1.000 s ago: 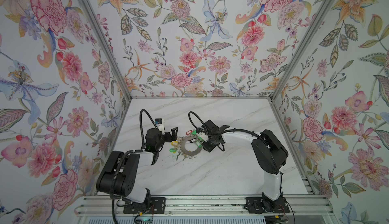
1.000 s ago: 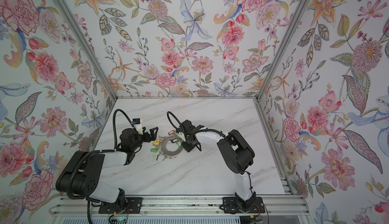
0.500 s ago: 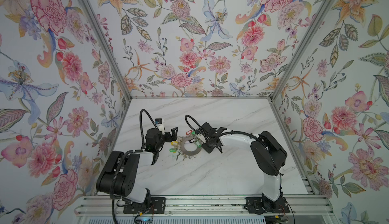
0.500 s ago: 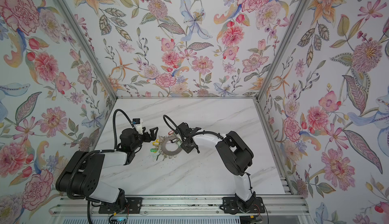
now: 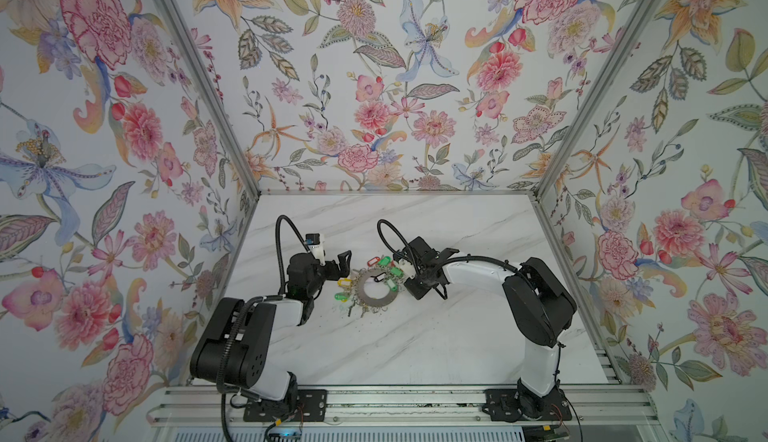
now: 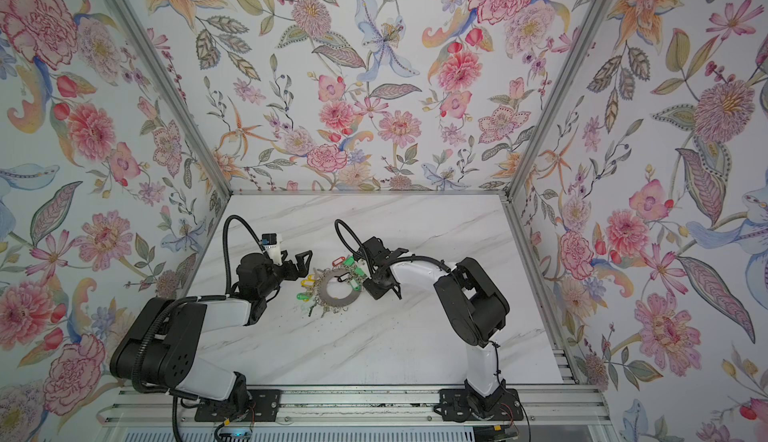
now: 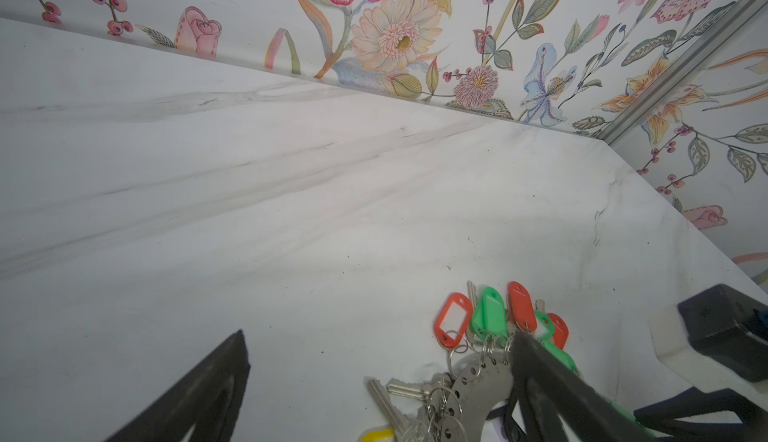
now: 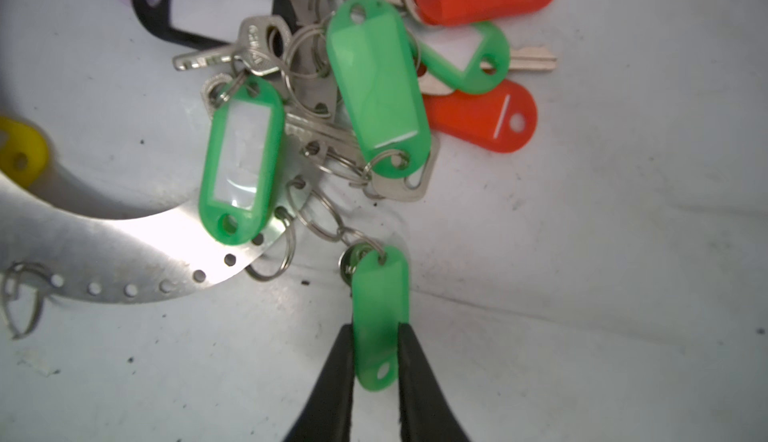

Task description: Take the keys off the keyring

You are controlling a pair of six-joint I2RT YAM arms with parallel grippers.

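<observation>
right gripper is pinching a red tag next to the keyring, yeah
The colour is wrong: in the right wrist view the right gripper pinches a green tag, not a red one, next to the keyring.

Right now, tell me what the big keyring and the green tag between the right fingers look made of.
The keyring: apparently bare metal, silvery with a dull brushed sheen and bright glare. The green tag: likely plastic, smooth, slightly translucent, pinched between the right fingers.
</observation>
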